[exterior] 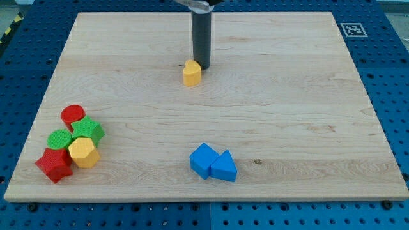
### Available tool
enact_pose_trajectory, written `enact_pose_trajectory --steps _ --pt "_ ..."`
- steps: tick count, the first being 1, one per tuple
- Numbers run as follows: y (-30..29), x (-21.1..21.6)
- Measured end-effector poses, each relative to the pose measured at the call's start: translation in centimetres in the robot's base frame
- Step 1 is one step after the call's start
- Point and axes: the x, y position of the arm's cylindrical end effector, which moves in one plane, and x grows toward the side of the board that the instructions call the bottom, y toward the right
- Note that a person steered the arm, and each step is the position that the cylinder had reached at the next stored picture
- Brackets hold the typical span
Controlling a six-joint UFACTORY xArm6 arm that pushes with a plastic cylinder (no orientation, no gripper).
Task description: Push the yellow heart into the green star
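Note:
The yellow heart lies on the wooden board near the view's top centre. My tip stands just to the upper right of the heart, touching or almost touching it. The green star sits far off at the view's lower left, in a tight cluster of blocks.
Around the green star lie a red cylinder above it, a green cylinder to its left, a yellow hexagon below it and a red star at the cluster's bottom left. A blue cube and a blue triangle touch at the bottom centre.

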Motion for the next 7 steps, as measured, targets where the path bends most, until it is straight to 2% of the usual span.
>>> enact_pose_trajectory --steps 1,7 --pt "0.0 2.5" --pt "-9.2 7.8"
